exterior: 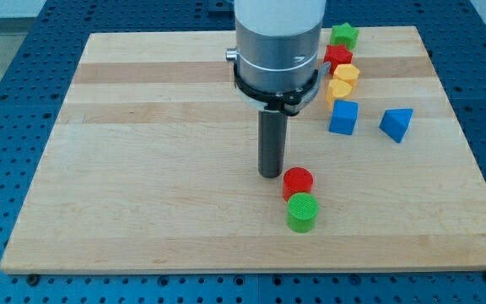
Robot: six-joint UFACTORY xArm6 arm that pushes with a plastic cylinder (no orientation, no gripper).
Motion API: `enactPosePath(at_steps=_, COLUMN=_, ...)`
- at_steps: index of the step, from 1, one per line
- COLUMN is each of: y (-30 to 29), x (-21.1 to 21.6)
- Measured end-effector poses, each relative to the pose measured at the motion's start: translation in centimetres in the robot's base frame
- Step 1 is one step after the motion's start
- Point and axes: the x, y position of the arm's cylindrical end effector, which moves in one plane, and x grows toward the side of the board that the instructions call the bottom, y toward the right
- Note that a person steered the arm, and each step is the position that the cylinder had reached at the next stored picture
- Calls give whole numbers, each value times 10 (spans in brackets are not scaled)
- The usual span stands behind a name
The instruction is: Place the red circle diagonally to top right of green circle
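Eight small blocks lie on the wooden board point(142, 211), and the green circle point(302, 211) serves as the landmark for placing the red circle. The red circle point(297, 182) sits directly toward the view's top of the green circle, touching it or very nearly so, and shifted only a hair to the view's left. My tip point(270, 174) stands on the board just to the view's left of the red circle, close beside it or in contact, so it lies up and to the left of the green circle; the arm carries no pincer, only this straight dark rod under a grey cylinder. Well above the green circle and slightly right, a blue cube point(342, 117) rests, with a blue triangular block point(396, 124) further right of it. Higher still runs a tight column: two yellow blocks point(342, 81), whose shapes are hard to make out, then a red block point(337, 57) partly hidden by the arm, then a green star point(343, 35) near the board's top edge.
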Motion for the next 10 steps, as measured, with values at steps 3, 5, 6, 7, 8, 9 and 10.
enactPosePath(at_steps=3, y=30, x=30)
enactPosePath(at_steps=5, y=59, x=30)
enactPosePath(at_steps=6, y=66, x=30)
enactPosePath(at_steps=7, y=84, x=30)
enactPosePath(at_steps=8, y=93, x=29)
enactPosePath(at_steps=9, y=93, x=29)
enactPosePath(at_steps=10, y=60, x=25)
